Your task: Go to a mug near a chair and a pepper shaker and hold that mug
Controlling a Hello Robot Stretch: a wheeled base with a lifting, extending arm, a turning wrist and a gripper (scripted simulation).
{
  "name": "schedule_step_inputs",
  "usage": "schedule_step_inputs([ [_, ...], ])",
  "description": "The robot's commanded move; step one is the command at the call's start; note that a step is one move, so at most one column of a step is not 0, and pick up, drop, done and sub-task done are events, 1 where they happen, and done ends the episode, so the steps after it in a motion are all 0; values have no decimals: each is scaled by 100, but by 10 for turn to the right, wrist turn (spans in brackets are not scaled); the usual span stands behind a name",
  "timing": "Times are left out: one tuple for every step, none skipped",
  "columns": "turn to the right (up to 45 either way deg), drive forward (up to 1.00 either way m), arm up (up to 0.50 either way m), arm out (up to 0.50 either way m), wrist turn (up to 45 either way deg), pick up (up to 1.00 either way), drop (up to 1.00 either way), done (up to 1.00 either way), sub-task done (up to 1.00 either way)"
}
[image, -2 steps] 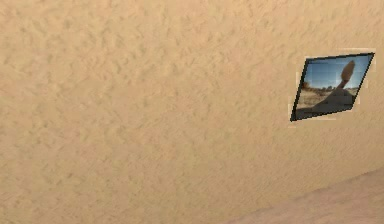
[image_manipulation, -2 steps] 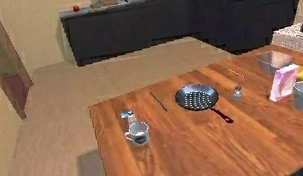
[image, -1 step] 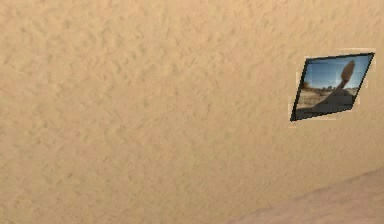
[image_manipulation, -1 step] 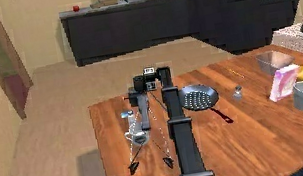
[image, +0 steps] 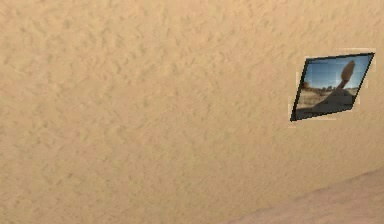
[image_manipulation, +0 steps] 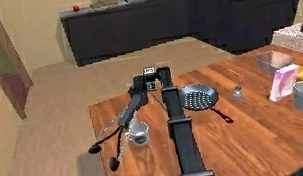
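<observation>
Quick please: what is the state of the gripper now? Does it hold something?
Gripper: open, holding nothing; a small grey object stands on the wooden table near its far end.

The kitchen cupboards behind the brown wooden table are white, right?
Not quite. The cupboards are dark, almost black, not white. The arm side view shows them along the far wall, behind the brown wooden table.
</observation>
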Motion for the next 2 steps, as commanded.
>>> schedule_step_inputs([
  [0, 0, 0, 0, 450, 0, 0, 0, 0],
  [0, 0, 0, 0, 450, 0, 0, 0, 0],
])
